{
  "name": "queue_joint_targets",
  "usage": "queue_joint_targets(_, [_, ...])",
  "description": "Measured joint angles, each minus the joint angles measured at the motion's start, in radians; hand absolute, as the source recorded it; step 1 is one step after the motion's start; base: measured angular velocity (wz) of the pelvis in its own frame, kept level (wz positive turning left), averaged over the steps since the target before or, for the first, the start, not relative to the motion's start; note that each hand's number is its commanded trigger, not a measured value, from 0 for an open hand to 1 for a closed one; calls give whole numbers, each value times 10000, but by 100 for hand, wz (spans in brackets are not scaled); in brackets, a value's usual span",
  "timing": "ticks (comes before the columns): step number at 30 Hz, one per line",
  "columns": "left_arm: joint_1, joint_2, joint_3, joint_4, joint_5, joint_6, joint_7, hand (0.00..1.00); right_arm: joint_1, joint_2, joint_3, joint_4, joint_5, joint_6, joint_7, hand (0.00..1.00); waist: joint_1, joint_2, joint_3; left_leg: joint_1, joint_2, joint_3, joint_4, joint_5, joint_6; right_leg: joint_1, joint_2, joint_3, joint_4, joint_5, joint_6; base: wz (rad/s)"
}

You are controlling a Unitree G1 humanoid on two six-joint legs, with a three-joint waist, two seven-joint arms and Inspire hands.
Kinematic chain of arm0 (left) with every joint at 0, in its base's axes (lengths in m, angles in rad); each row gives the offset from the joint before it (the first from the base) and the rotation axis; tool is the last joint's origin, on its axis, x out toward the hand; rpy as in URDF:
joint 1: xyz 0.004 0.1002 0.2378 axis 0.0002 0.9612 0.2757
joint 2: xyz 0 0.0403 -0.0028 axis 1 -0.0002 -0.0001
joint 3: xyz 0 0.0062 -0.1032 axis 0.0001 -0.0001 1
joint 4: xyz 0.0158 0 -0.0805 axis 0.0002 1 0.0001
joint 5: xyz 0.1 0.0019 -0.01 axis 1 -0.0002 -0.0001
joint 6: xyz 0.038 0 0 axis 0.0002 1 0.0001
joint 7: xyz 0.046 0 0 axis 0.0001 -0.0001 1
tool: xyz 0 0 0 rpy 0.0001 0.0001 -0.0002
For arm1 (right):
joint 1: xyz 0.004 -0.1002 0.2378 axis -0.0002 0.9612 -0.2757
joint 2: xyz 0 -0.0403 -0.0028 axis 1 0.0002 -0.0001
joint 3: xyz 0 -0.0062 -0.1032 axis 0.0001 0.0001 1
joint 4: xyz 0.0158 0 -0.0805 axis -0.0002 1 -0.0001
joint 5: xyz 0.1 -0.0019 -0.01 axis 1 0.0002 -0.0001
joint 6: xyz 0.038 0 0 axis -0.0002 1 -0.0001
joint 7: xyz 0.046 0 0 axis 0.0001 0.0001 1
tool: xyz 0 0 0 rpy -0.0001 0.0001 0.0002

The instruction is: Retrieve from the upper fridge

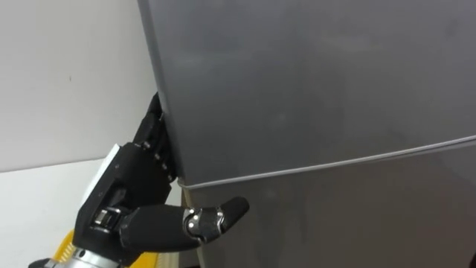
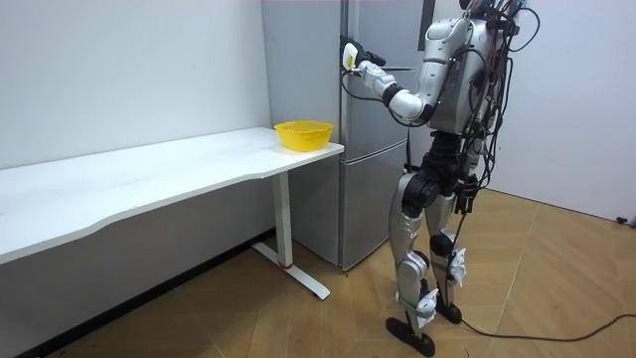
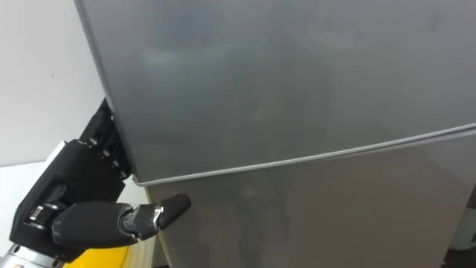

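A grey fridge fills the eye views, its upper door [image 1: 312, 82] closed above the lower door [image 1: 335, 223], with a thin seam between them. My left hand [image 1: 130, 186] rests at the upper door's left edge, at seam height, and reaches in behind that edge. The same left hand [image 3: 71, 193] sits at the lower left of the right eye view. In the room view I stand upright before the fridge [image 2: 378, 149] with my left arm raised and the left hand [image 2: 350, 55] on the door's edge.
A yellow basket [image 2: 303, 133] stands on the end of a long white table [image 2: 149, 184], right beside the fridge. A white wall runs behind the table. Open wooden floor lies behind me.
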Motion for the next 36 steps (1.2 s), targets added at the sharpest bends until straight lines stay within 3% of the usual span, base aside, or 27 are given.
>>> queue_joint_targets(8, [-5, 45, -60, -30, 3, -1, -4, 0, -10, -1, -3, 54, -36, -2, 195, 0, -18, 26, -24, -19, -4, 10, -22, 1, 0, -16, -3, -44, -28, 8, 3, 0])
queue_joint_targets(9, [-5, 48, -59, -52, 5, -1, -11, 0, -16, -1, -4, 54, -35, -9, 196, 0, -19, 70, -54, -27, -5, 14, -4, 1, 0, -15, -3, -18, -26, 8, 3, 0])
queue_joint_targets(17, [-5, 213, 10, -454, -77, -1, -152, 0, 98, 15, -4, 65, -31, -18, 187, 0, 26, -2, -47, -18, -5, 6, 46, 2, 2, -44, -15, 8, -26, 8, 3, 0])
queue_joint_targets(23, [-10, 209, 217, -920, -443, -1, -307, 0, 247, 31, -12, -2, -14, -4, 179, 0, 103, -4, -111, 9, -2, 17, 49, 2, 2, -32, -15, 11, -26, 7, 3, 0])
queue_joint_targets(31, [-46, 220, 604, -952, -1031, -1, -916, 0, 240, 38, -6, 50, 55, -5, 179, 0, 127, -17, -119, 176, -2, -23, 23, 3, 2, 141, -18, -18, -34, 6, 4, 0])
queue_joint_targets(36, [-44, 305, 593, -940, -2441, 5, -1552, 0, 236, 36, 30, 40, 58, 10, 201, 0, 372, -17, -113, 157, 9, -58, 19, 2, 4, 129, -29, -11, -30, 4, 8, 0])
